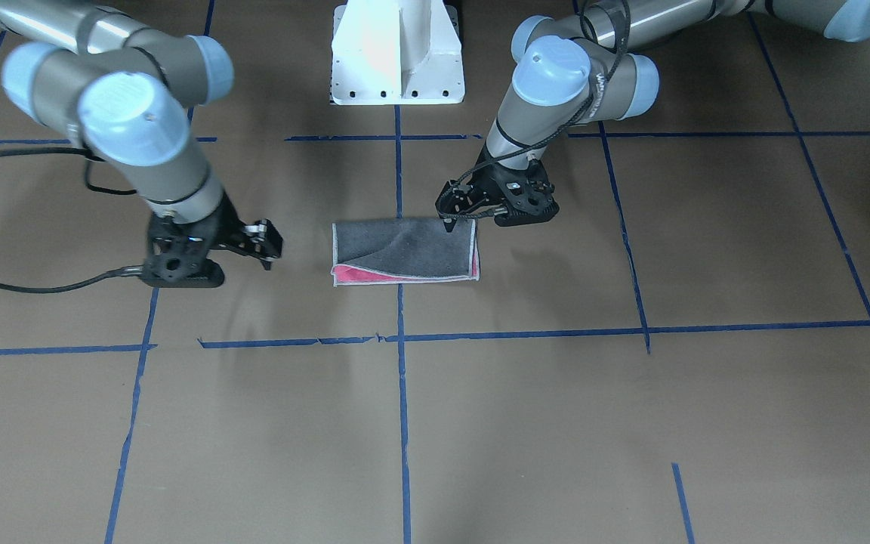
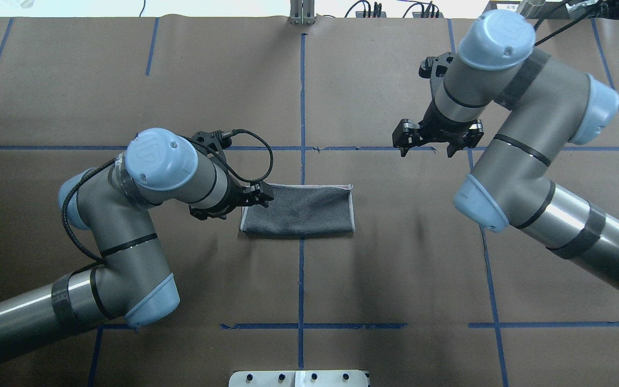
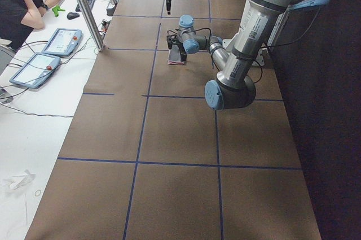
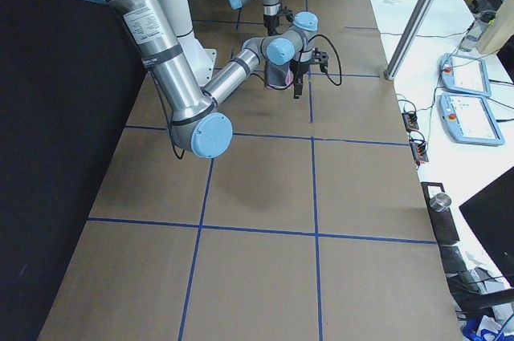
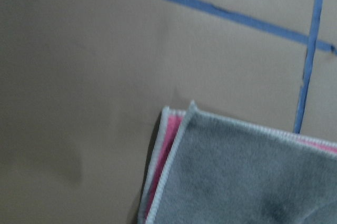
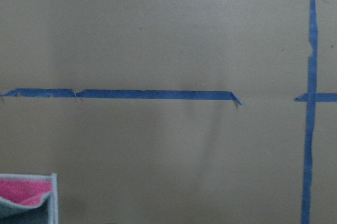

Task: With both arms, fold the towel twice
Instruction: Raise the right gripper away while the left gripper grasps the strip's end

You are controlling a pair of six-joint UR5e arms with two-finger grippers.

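The towel (image 2: 299, 209) lies flat at the table's middle, folded into a rectangle, grey face up. A pink strip (image 1: 374, 276) shows along its edge away from the robot. My left gripper (image 2: 261, 196) hangs over the towel's left end, by the corner away from the robot, with its fingertips still above the cloth. Its jaws look apart and hold nothing. The left wrist view shows that corner (image 5: 237, 171) lying flat, grey over pink. My right gripper (image 2: 426, 152) is open and empty, raised well to the right of the towel. The right wrist view shows only a towel corner (image 6: 26, 197).
Blue tape lines (image 2: 301, 161) grid the brown table. The white pedestal base (image 1: 397, 53) stands at the robot's side. A black cable (image 1: 27, 285) trails from the right wrist. An operator (image 3: 22, 3) and tablets (image 3: 62, 41) sit beyond the table's edge.
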